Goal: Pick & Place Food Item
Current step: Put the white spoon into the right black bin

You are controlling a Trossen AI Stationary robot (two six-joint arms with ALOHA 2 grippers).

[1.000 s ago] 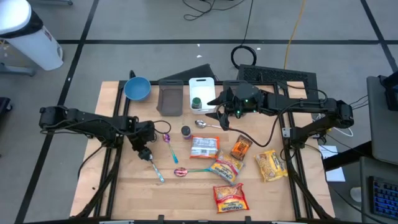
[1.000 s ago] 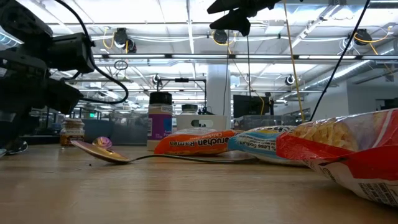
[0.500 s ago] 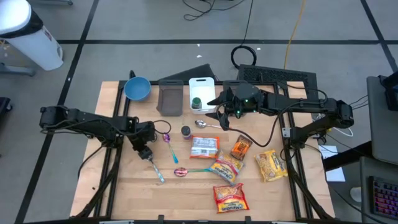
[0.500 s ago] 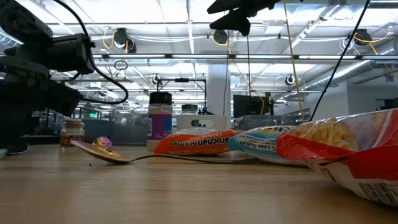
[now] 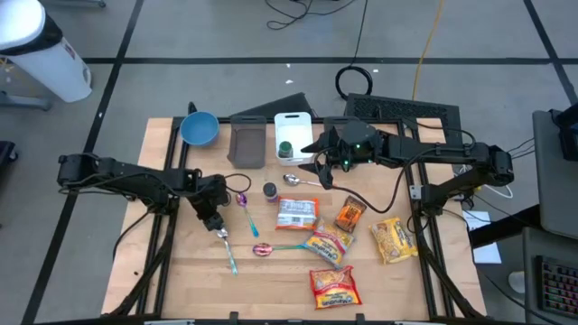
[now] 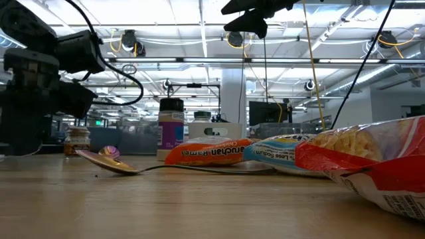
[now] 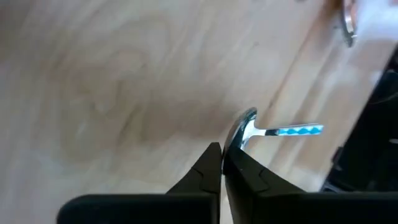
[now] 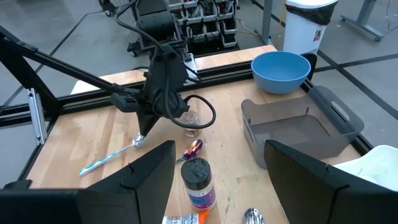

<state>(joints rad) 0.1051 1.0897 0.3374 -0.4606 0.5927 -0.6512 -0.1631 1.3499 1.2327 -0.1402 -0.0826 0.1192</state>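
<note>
Left gripper [image 7: 222, 163] clenched on bowl end of blue-handled spoon [image 5: 226, 247], left of food packets. Grip only at tips: spoon may pivot or slip on lift. Right gripper [image 5: 318, 171] spread wide, idle near white bin. Ramen packet [image 5: 296, 213] untouched mid-table.

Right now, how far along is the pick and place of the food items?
Nothing looks placed: the gray bin appears empty and the noodle packets lie on the table. The left gripper is shut at the bowl end of the blue-handled spoon, a utensil. The right gripper hangs open above. All food moves remain.
</note>
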